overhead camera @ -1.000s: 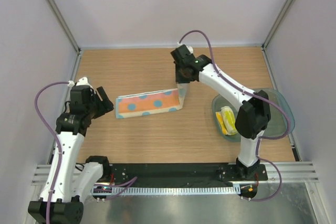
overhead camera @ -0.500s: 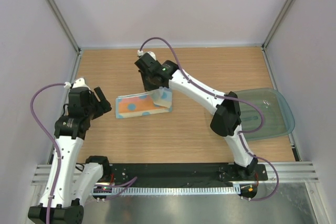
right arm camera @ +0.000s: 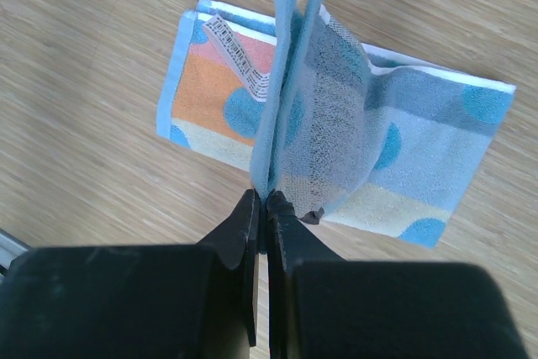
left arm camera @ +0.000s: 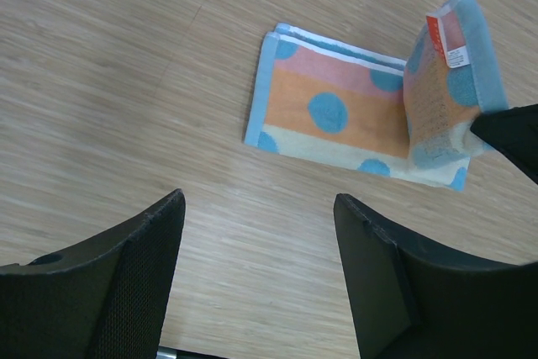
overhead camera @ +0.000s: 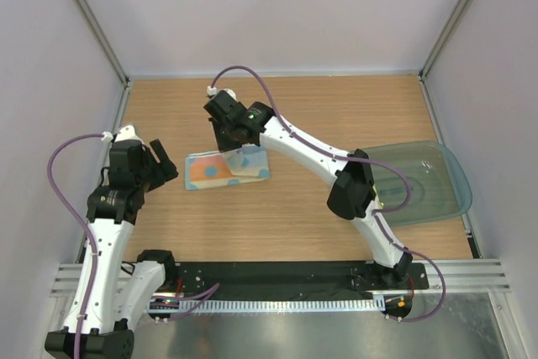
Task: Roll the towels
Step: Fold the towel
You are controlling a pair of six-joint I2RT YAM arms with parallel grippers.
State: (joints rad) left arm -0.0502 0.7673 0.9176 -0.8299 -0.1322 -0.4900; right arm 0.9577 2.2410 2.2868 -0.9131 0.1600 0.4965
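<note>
Clear bluish tub [overhead camera: 437, 182] at the wooden table's [overhead camera: 378, 107] right edge

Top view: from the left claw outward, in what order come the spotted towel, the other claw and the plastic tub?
1. Spotted towel, just right of the left gripper.
2. Right gripper, pinching the towel's far end.
3. Plastic tub, far right.

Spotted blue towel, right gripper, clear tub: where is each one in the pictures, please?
spotted blue towel [left arm camera: 326, 112], left wrist view, on the blue spot of its flat part.
right gripper [right arm camera: 266, 201], right wrist view, between the fingertips pinching the lifted towel edge.
clear tub [overhead camera: 441, 181], top external view, on its bare bottom.
</note>
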